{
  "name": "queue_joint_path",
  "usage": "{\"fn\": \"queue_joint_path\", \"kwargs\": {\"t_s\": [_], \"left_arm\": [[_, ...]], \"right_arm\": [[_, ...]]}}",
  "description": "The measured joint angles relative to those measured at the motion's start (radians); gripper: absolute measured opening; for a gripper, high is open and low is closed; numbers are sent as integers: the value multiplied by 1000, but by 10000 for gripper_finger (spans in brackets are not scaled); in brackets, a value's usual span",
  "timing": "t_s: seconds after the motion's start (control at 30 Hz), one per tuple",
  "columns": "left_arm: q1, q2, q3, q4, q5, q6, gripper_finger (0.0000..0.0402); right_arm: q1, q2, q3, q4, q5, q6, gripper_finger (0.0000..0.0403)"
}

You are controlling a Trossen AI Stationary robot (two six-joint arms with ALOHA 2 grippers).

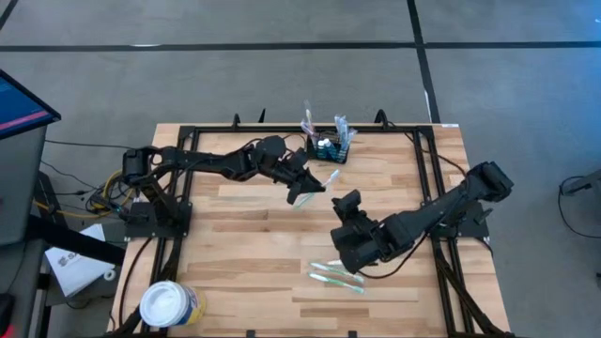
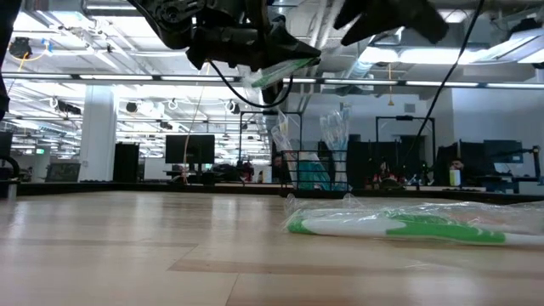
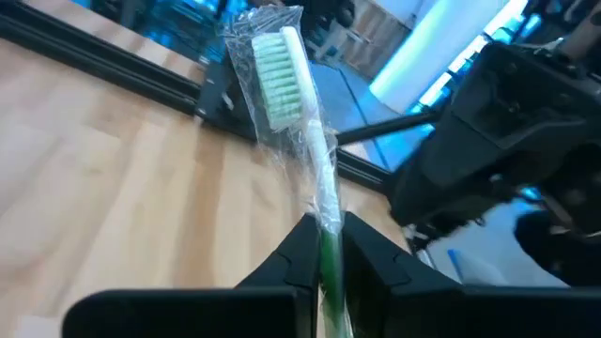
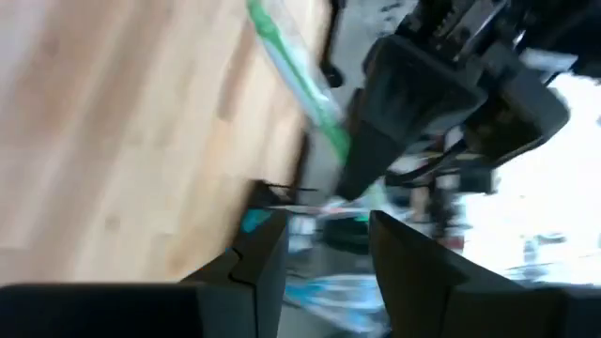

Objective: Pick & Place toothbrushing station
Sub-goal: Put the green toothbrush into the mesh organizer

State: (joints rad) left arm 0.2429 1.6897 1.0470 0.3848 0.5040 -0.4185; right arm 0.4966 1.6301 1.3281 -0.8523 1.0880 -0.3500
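My left gripper (image 1: 306, 188) is shut on a green-and-white toothbrush (image 3: 282, 75) in a clear wrapper and holds it above the table's middle, a little short of the far edge. My right gripper (image 4: 324, 249) stands open just to the right of it (image 1: 347, 202), with nothing between its fingers. The toothbrushing station (image 1: 331, 147), a small black mesh caddy, rests on its base at the table's far edge, with wrapped brushes standing in it. More wrapped green toothbrushes (image 1: 336, 274) lie flat on the table on the near side of my right gripper. My left gripper pinches the toothbrush's handle (image 3: 327, 237) between its two fingers, through the clear wrapper. The brush runs on forward past the fingertips, its bristled head (image 3: 274, 80) at the free end. It is lifted clear of the table (image 2: 276, 72).
A round white tub (image 1: 169, 305) stands at the table's near left corner. A black frame (image 1: 427, 188) runs around the wooden top. The wrapped toothbrushes on the table (image 2: 399, 225) lie near the front right; bare wood shows to the left.
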Motion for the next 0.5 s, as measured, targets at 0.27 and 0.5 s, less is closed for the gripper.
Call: {"fn": "queue_joint_path", "kwargs": {"t_s": [0.27, 0.5], "left_arm": [[25, 0, 0, 31, -72, 49, 17], [24, 0, 0, 83, -125, 108, 17]], "right_arm": [[-29, -61, -13, -82, -179, 301, 123], [-68, -75, -93, -79, -253, 422, 117]]}}
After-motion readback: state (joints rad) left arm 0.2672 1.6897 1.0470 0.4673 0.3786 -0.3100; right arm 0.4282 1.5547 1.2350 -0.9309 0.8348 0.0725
